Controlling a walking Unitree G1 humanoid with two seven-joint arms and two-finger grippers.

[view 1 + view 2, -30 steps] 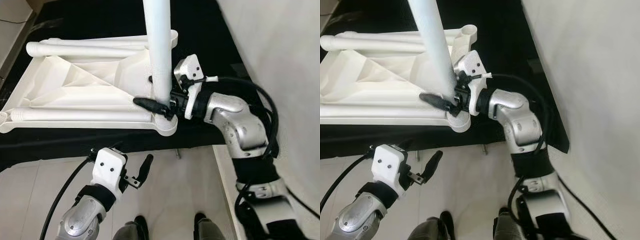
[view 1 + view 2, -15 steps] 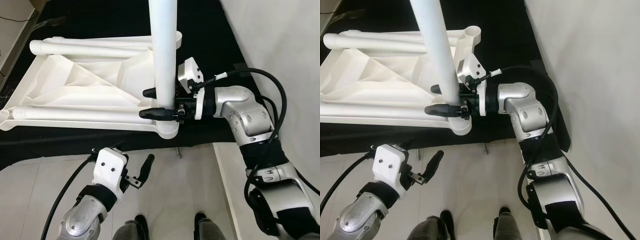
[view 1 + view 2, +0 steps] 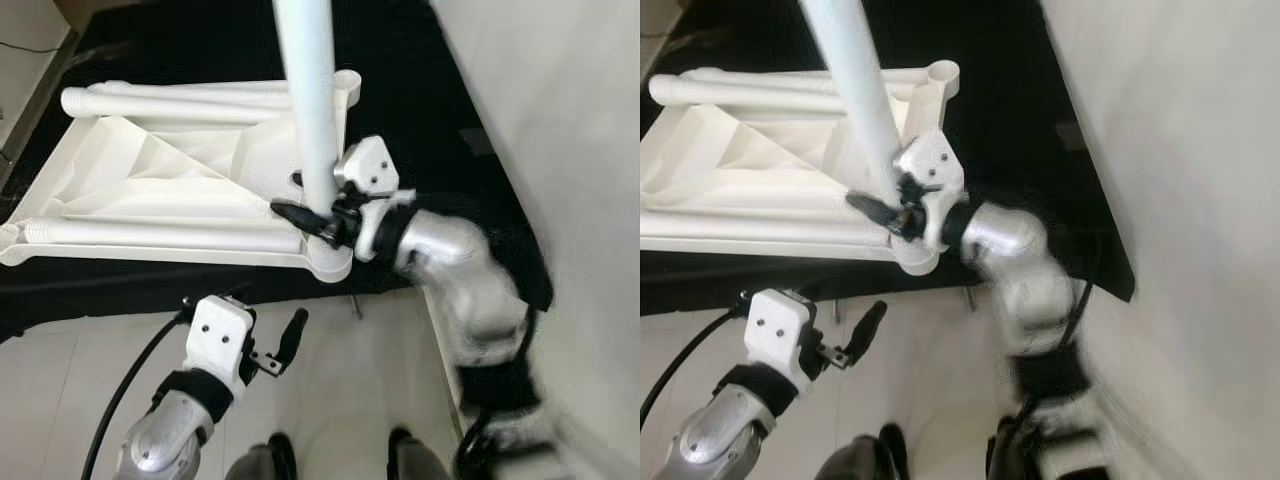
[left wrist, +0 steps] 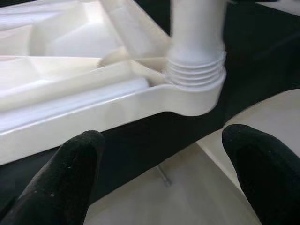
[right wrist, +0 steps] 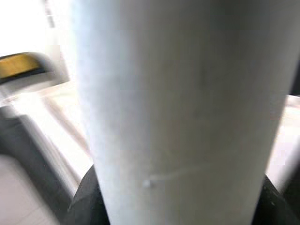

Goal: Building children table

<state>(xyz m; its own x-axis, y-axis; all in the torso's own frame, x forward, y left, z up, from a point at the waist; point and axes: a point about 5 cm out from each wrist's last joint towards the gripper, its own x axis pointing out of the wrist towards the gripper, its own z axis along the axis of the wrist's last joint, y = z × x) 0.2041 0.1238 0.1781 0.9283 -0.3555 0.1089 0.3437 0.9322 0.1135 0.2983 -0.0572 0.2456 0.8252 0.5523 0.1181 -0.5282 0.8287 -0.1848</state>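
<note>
A white plastic table top [image 3: 150, 190] lies upside down on a black surface. One white table leg [image 3: 310, 100] stands upright in the near right corner socket [image 4: 194, 93], where its thread shows. My right gripper [image 3: 318, 215] is shut on this leg just above the socket, and the leg [image 5: 178, 93] looms close in the right wrist view. Three more legs [image 3: 170, 100] [image 3: 160, 235] lie flat along the top's underside. My left gripper [image 3: 272, 348] hangs open over the floor below the socket corner, its fingers [image 4: 70, 178] spread with nothing between them.
The black surface [image 3: 420, 90] ends at a front edge above pale floor tiles [image 3: 340, 380]. A white wall [image 3: 560, 150] runs close along the right. A small metal pin [image 3: 357, 308] stands by the edge. My feet [image 3: 280, 450] show at the bottom.
My right wrist has turned around the upright leg while holding it, and the right arm is blurred in motion. The left arm has stayed put.
</note>
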